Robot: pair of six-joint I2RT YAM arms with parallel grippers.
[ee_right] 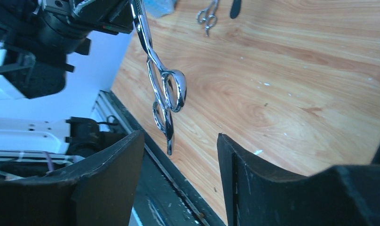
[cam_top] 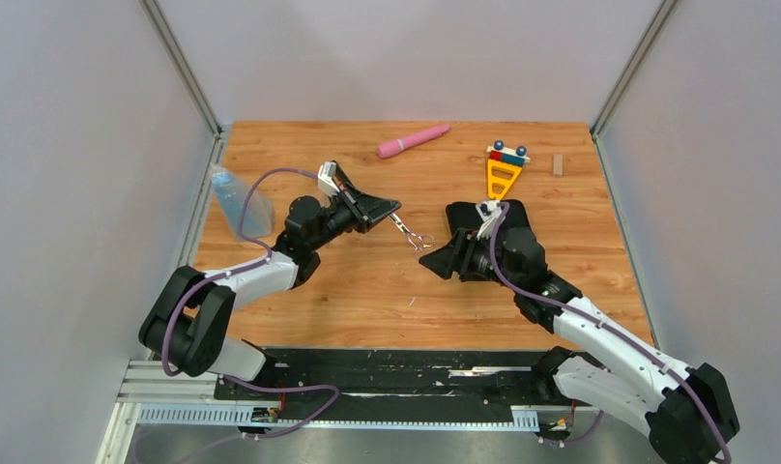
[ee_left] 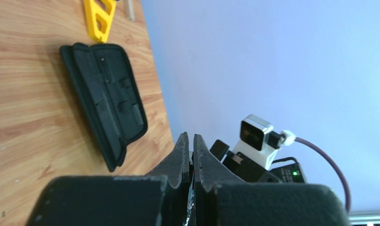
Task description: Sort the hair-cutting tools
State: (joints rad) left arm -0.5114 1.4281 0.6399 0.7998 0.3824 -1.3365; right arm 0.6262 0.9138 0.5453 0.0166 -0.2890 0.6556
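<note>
Lying open on the surface (cam_top: 367, 290) right of centre, the black zip case (ee_left: 103, 94) shows dark inner pockets; contents unclear. Left fingers (ee_left: 182, 153) are pinched narrow on the blade of silver scissors (ee_right: 167, 92), held mid-surface in the air with rings hanging. Right fingers (ee_right: 122, 165) are spread wide, the rings just before their gap, apart from both. A second pair (ee_right: 207, 13) lies beyond.

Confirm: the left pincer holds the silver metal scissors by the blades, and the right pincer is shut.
Not shut: the right wrist view shows the right pincer open, fingers spread. The left pincer does hold the silver metal scissors by the blades.
</note>
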